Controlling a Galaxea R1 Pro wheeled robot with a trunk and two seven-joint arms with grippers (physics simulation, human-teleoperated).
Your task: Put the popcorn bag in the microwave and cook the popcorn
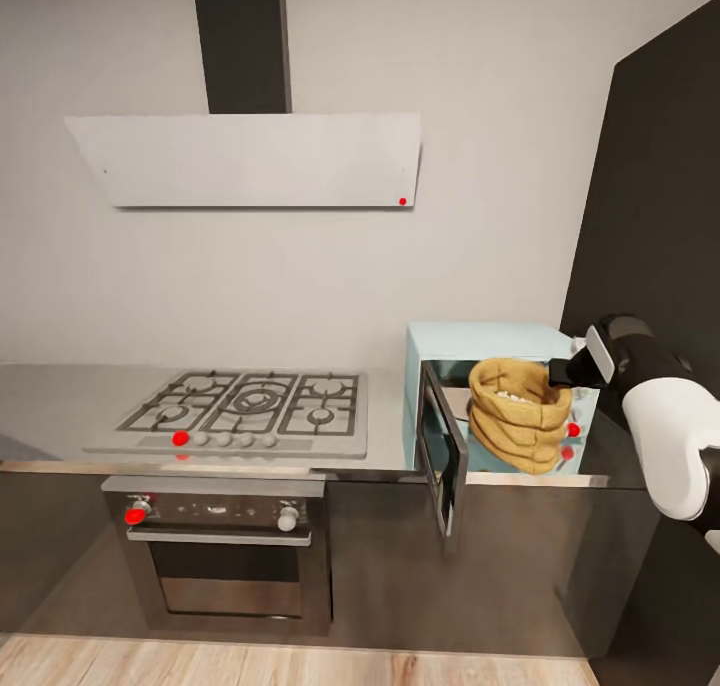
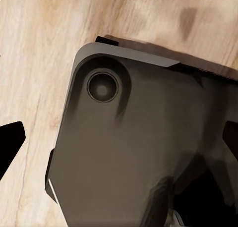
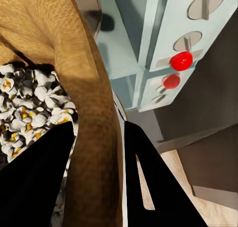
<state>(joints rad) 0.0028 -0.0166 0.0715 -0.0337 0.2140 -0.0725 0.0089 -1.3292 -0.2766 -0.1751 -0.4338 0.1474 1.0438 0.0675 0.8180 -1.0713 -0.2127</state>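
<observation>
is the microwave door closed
No, the microwave door is swung open, with the popcorn bag in front of its opening.

Popcorn bag (image 1: pixel 518 413): mustard-brown wrinkled sack, thick rolled rim, upright, mouth open. It sits at the microwave (image 1: pixel 480 351) opening, left of the control panel; can't tell whether it rests on anything. Right wrist view shows one black finger inside the mouth and one outside, with the rim wall between them.

Popcorn (image 3: pixel 29 103): puffed white kernels with yellow centres, filling the bag (image 3: pixel 84 88) interior, visible through the mouth.

Microwave: pale mint-blue box on the countertop (image 1: pixel 60 396), right of the hob. Its steel-framed dark glass door is swung wide open toward the camera. Two round knobs and two red dots on the panel.

Countertop: grey glossy slab over dark cabinets.
</observation>
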